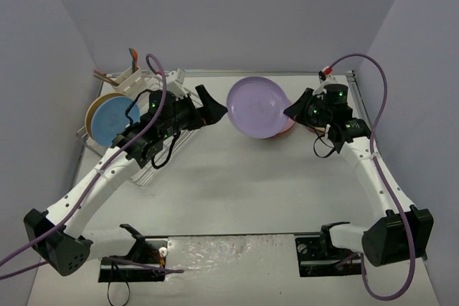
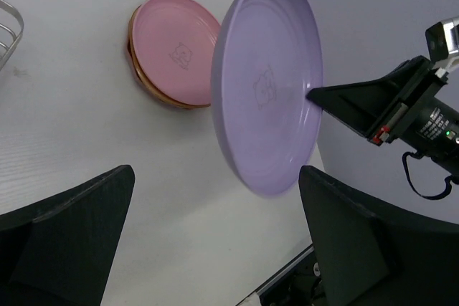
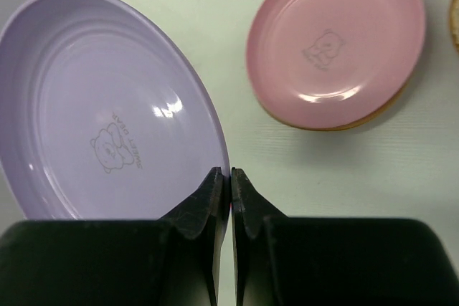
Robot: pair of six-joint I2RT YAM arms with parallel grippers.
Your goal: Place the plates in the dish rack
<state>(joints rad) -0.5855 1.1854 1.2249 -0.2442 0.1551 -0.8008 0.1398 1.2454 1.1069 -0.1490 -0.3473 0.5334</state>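
Silver wire dish rack (image 1: 152, 166) is sitting far left on the tabletop. Left hand (image 1: 214, 104) is gaping wide, facing the round purple plate (image 1: 257, 107), which is hanging mid-air at a tilt. Right hand (image 1: 290, 110) is pinching its rim. For the handover, left should be clamping the near rim squarely before right lets go.

The purple plate (image 1: 257, 107), pinched at its rim by the right end effector (image 1: 290, 110), hangs tilted straight ahead of the left end effector (image 2: 215, 249), whose fingers are spread wide, and blocks that path. Beyond it lies the pink plate (image 2: 176, 48). Bare table (image 1: 237, 177) lies below both, and the dish rack (image 1: 152, 168) stands behind the left end effector.
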